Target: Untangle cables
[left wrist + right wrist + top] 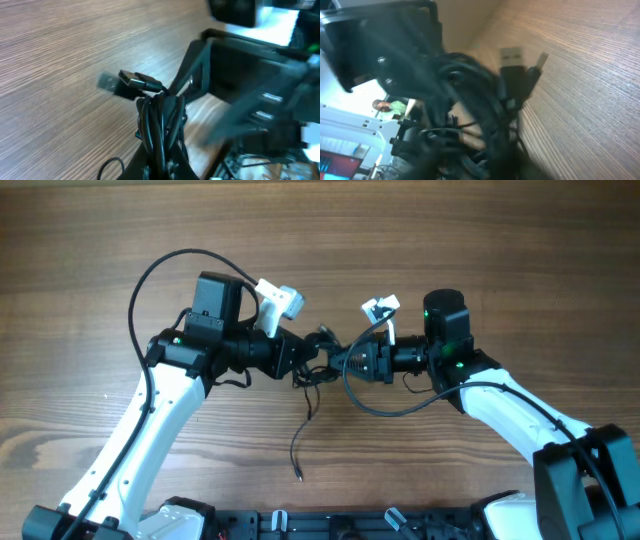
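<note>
1. Overhead: the left gripper [308,360] and the right gripper [342,362] are facing each other nose to nose over the counter [100,260]. The cables [322,356] are sitting bunched in a small knot between them, probably so each side can pull its own way. One loose end [300,442] is trailing away from both grippers onto the counter. The arms are hiding how the jaws stand.
2. Left wrist: the left gripper is pinching the cables [159,120] tightly just ahead of itself and holding the bundle clear of the counter. A plug [132,81] is sticking out beyond the grip. The bottom edge is cutting off the fingertips.
3. Right wrist: the bundle [485,115] is crowding right against the right gripper, with a plug [517,60] poking out beyond it. Blur is smearing everything, so I cannot tell whether this gripper is wide, narrow or gripping a cord.
</note>
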Robot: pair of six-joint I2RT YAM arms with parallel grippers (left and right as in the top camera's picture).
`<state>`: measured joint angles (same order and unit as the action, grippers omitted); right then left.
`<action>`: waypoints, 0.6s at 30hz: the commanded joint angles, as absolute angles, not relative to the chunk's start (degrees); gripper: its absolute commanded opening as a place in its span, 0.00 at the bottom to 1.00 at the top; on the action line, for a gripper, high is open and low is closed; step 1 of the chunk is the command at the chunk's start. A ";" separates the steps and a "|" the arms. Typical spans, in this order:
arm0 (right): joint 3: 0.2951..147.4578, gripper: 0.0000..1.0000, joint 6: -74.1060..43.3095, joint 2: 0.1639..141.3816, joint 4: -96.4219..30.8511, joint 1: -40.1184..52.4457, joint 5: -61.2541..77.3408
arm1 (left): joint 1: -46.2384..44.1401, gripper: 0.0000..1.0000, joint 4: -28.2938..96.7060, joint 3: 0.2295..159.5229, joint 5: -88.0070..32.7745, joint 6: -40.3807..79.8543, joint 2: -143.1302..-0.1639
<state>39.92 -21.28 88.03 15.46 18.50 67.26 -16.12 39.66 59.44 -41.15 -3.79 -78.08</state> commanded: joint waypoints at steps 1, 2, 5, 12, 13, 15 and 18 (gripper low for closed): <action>40.40 1.00 -19.73 88.29 15.81 18.17 69.04 | -15.86 0.04 38.48 59.96 -32.67 2.70 -78.46; 40.40 1.00 -19.73 88.29 15.81 18.02 69.01 | -15.86 0.04 37.58 59.96 -28.36 8.51 -78.46; 40.40 1.00 -22.65 88.29 15.81 18.59 65.67 | -15.86 0.04 34.92 59.96 -12.43 35.81 -78.46; 40.40 1.00 -23.05 88.29 15.84 28.40 42.81 | -15.88 0.04 34.83 59.96 -10.41 61.04 -78.46; 40.40 0.99 -23.99 88.29 15.88 29.98 38.50 | -15.88 0.04 35.24 59.96 -10.39 61.39 -78.46; 40.40 0.97 -27.75 88.29 15.99 31.44 33.78 | -15.88 0.04 36.16 59.96 -10.41 61.56 -78.46; 40.40 0.97 -28.71 88.29 18.44 31.66 32.86 | -16.12 0.04 37.10 59.96 -11.00 69.71 -78.46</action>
<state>39.92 -26.81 88.03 16.34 31.48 37.76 -16.01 37.04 59.44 -11.53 61.23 -78.13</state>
